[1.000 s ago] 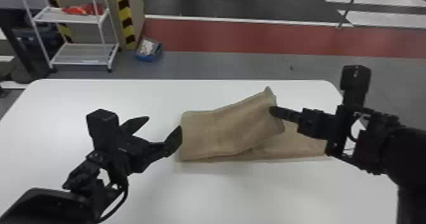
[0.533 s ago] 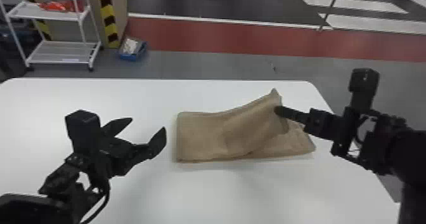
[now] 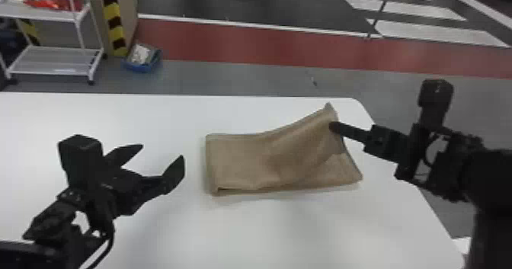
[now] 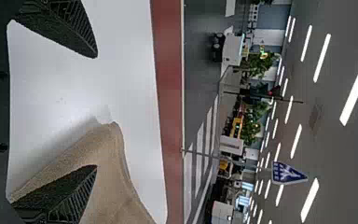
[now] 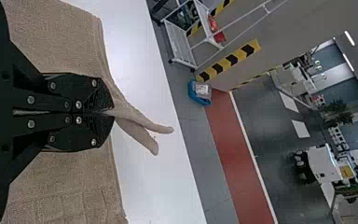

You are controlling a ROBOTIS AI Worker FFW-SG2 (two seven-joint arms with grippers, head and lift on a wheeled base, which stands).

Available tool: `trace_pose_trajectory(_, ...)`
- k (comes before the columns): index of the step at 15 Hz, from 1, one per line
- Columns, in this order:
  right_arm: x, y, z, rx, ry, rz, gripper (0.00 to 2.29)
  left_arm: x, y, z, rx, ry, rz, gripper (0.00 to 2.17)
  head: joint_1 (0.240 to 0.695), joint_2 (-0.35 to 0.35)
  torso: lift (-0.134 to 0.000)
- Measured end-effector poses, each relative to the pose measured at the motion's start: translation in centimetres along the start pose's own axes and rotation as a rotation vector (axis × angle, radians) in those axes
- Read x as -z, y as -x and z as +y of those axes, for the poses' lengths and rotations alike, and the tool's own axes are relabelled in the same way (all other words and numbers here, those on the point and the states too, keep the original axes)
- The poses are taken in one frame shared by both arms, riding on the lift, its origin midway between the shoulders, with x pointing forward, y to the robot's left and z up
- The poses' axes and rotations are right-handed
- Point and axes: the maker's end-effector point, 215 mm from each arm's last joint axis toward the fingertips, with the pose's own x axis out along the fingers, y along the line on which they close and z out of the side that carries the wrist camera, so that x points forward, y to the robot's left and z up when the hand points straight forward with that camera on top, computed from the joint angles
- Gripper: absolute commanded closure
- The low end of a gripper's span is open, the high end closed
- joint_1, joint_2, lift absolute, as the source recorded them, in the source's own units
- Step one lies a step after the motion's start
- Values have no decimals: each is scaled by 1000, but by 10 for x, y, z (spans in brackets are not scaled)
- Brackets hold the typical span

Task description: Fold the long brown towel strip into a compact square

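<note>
Head view: the left arm [image 3: 101,207] entered from the lower left corner, its left gripper [image 3: 162,152] angled toward the towel above the white table [image 3: 266,230], with the two fingers spread well apart. The right arm [image 3: 491,180] entered from the right edge, slanting inward to the right gripper [image 3: 332,127], whose fingers were pressed together on the brown towel strip [image 3: 244,161]. The towel lay folded on the table between the grippers; its upper layer rose to a peak at the right gripper, above a lower layer resting on the table. Right wrist view: pinched cloth projected past the fingertips in two flaps. One right finger masked the other in the head view, and the gripper covered part of the towel in its wrist view. Both arms were cut off by the frame; the number of layers could not be told. Left wrist view: a blue sign [image 4: 286,172] bore a white mark, too small to make out.
</note>
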Motion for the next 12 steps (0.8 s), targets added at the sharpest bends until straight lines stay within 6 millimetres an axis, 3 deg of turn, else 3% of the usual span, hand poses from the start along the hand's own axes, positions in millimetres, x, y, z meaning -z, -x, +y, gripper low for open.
trace_pose_trajectory(3, 12, -1, -13, 14, -15, 6, 1295, 1, 0, 0, 0, 0, 2, 29, 695, -216, -124)
trace_pose_trajectory(7, 22, -12, -49, 60, -35, -8, 1288, 4, 1, 2, 0, 2, 7, 29, 695, -236, -124)
trace_pose_trajectory(9, 26, -20, -63, 85, -31, -5, 1156, 7, 1, 2, 0, 3, 13, 29, 695, -248, -124)
trace_pose_trajectory(12, 44, -28, -78, 116, -35, 32, 1143, 9, 2, 5, -1, 0, 15, 29, 695, -253, -124)
